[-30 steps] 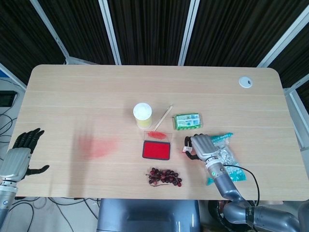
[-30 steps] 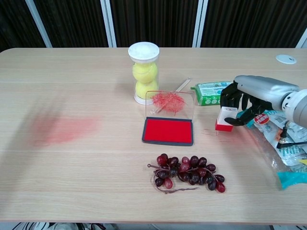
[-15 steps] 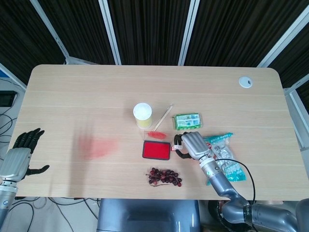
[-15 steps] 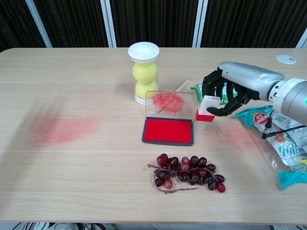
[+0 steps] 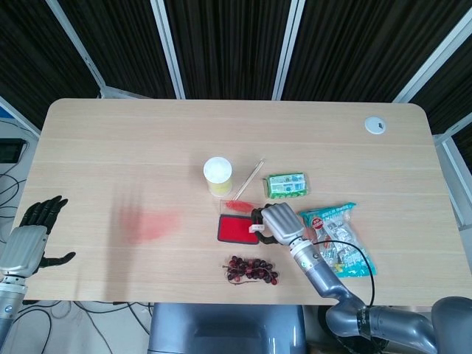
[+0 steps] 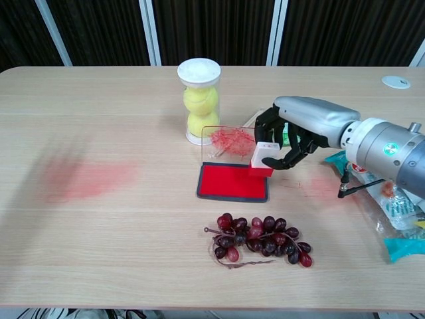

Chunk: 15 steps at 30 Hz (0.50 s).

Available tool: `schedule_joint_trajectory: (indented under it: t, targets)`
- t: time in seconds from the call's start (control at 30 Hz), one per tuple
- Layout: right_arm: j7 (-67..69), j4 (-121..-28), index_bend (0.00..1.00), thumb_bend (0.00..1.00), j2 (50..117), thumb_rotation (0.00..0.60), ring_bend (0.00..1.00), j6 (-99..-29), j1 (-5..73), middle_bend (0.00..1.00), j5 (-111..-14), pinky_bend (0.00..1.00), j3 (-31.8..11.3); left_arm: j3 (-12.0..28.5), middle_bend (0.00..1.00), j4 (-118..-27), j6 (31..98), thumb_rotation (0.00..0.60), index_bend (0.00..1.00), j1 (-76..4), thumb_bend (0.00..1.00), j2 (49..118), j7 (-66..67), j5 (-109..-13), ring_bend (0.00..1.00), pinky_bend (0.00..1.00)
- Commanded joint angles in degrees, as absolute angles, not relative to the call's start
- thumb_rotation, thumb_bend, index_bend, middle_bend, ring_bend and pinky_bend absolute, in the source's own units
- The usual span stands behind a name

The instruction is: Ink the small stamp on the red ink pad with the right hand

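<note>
1. The red ink pad (image 6: 233,181) lies open near the middle of the tabletop (image 6: 119,119), and its clear lid (image 6: 234,143) stands upright at the far edge
2. The right hand (image 6: 292,133) holds the small stamp (image 6: 263,158) with the fingers (image 6: 287,157) curled around its white top
3. The small stamp is above the right end of the red ink pad; whether its red base touches the ink surface, I cannot tell
4. Just behind the red ink pad stands a clear tube with yellow balls (image 6: 199,101), and a green packet (image 5: 286,185) lies behind the pad to the right
5. A bunch of dark grapes (image 6: 260,240) lies in front of the red ink pad, and snack bags (image 5: 336,237) lie to its right
6. The left hand (image 5: 29,237) is well apart from the red ink pad, over the left edge of the tabletop, with the fingers spread and holding nothing
7. A red smear (image 6: 86,178) marks the tabletop to the left of the red ink pad
</note>
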<state>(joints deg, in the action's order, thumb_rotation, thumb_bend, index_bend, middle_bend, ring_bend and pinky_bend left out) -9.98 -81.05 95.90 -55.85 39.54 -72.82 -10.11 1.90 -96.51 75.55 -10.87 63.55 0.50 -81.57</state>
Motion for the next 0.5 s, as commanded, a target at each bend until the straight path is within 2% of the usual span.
schedule_joint_trajectory:
  t: [0.03, 0.5]
  targets:
    - [-10.4, -80.3, 0.78, 0.64, 97.2, 0.6, 0.49, -55.5, 40.2, 0.63, -72.2, 0.56, -10.7, 1.9, 0.0, -96.5, 75.5, 0.6, 0.0, -10.9, 0.05, 63.5, 0.5, -81.5, 0.0, 0.0]
    - [-11.7, -74.5, 0.78, 0.65, 103.0, 0.6, 0.49, -55.1, 41.9, 0.63, -69.8, 0.56, -12.0, 1.9, 0.0, -96.7, 75.1, 0.6, 0.0, -11.0, 0.05, 63.3, -0.2, -81.4, 0.0, 0.0]
